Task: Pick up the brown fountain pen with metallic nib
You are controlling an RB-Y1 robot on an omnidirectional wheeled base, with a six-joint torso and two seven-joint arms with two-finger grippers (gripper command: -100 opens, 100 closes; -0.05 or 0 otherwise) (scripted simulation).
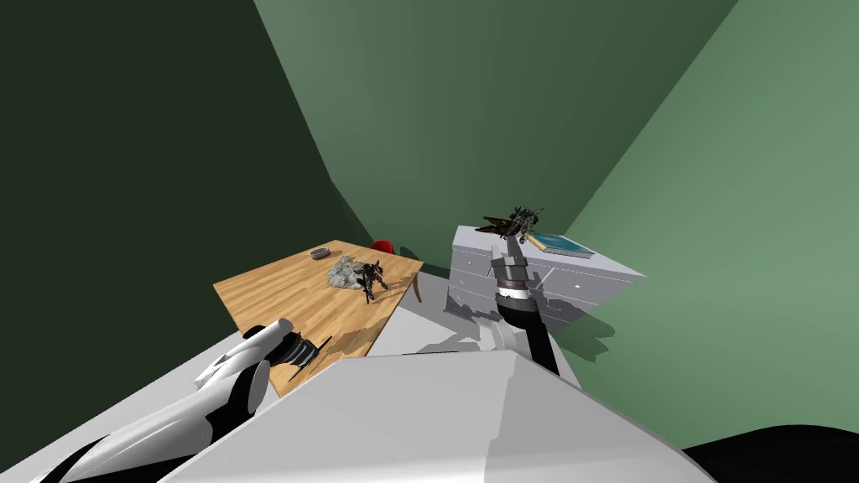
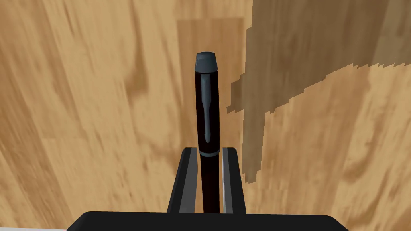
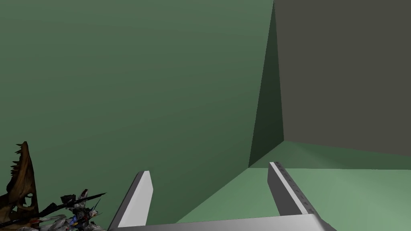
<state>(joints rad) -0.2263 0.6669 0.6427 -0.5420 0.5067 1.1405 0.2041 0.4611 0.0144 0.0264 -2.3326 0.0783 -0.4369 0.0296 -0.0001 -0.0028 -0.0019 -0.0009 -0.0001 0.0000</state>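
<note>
The left gripper (image 2: 209,150) is closed tight on the pen (image 2: 208,100). Its two fingers press the pen's sides. The pen is very dark, maybe dark brown, with a grey cap and clip. It sticks out from the fingers over the wooden table (image 2: 80,120). It seems to be lifted off the table, but that is hard to tell. Farther along the table lie a grey lump (image 1: 342,272) and a dark toy (image 1: 372,278). The right gripper (image 3: 209,168) is up and away from the table, with its fingers wide apart.
</note>
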